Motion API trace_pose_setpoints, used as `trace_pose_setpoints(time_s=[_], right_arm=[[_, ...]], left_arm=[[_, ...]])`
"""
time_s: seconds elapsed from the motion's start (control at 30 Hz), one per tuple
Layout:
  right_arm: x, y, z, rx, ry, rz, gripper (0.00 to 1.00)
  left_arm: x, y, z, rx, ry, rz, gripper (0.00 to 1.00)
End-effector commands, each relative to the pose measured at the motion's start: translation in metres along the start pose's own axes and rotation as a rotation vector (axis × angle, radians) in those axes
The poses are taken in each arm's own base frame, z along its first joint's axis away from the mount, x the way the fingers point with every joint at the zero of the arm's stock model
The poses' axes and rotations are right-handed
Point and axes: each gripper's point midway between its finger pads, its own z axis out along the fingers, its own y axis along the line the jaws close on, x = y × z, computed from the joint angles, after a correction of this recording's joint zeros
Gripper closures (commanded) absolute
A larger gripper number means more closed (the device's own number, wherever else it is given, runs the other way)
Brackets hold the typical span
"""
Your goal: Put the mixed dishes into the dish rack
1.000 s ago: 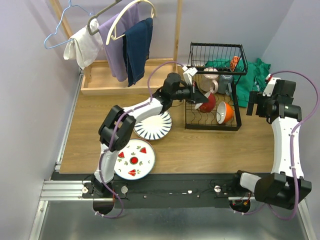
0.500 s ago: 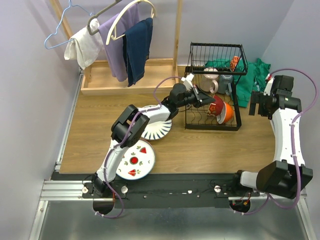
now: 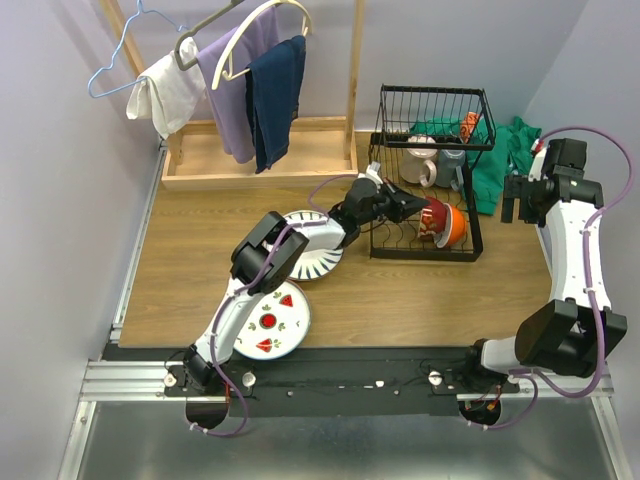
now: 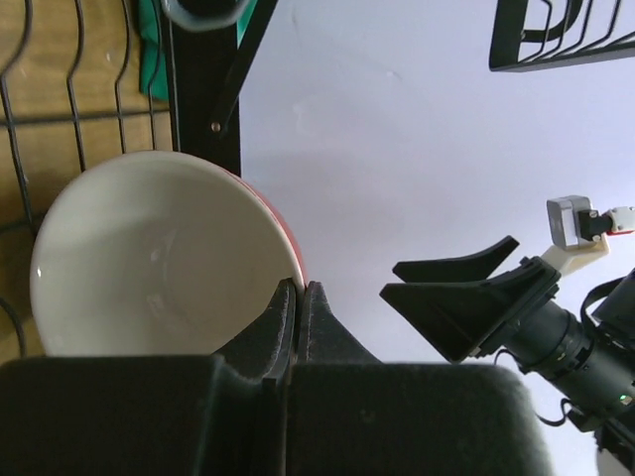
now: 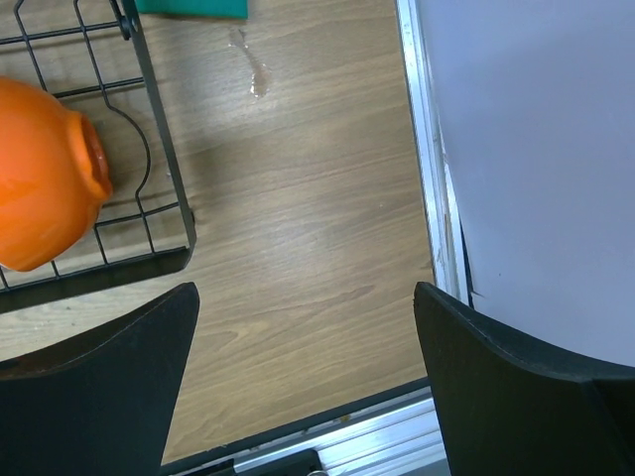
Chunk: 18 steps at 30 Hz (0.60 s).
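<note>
Closest to you, the fruit plate [image 3: 268, 320] lay flat on the table [image 3: 200, 260], with the blue-striped plate [image 3: 320, 262] just past it. Farther on, your left gripper [image 4: 298, 302] was pinched tight on the rim of the red bowl [image 4: 149, 258], holding it tipped inside the black dish rack [image 3: 420, 253], beside the orange bowl [image 3: 453, 228]. Your right gripper [image 5: 306, 290] hung wide open and empty off to the right of the rack, and a pale mug [image 3: 418, 168] sat at the rack's back.

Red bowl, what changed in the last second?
The left claw, shut on the rim of the red bowl, carried it rightward inside the dish rack, beside the orange bowl. The right claw, open, edged toward the back. The striped plate and fruit plate stayed put.
</note>
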Motion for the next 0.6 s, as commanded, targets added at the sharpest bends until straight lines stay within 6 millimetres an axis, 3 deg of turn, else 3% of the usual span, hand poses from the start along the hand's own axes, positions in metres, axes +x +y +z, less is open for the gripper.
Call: trace_pose_setpoints(time_s=[0.0,0.23,0.43,0.53,0.57], right_arm=[[0.005,-0.002,-0.002,0.003,0.017,0.003,0.04],[0.008,0.006,0.002,-0.032,0.006,0.02,0.05],[0.01,0.006,-0.002,-0.029,-0.005,0.026,0.05],[0.013,0.006,-0.005,-0.029,-0.005,0.024,0.05],[0.014,0.006,-0.007,-0.029,-0.006,0.026,0.05]], left_arm=[[0.01,0.02,-0.008,-0.098,-0.028,-0.125,1.0],[0.011,0.053,-0.028,-0.217,-0.058,-0.17,1.0],[0.009,0.061,-0.02,-0.234,-0.062,-0.16,1.0],[0.009,0.06,-0.017,-0.234,-0.056,-0.147,0.8],[0.01,0.06,-0.018,-0.236,-0.051,-0.142,0.68]])
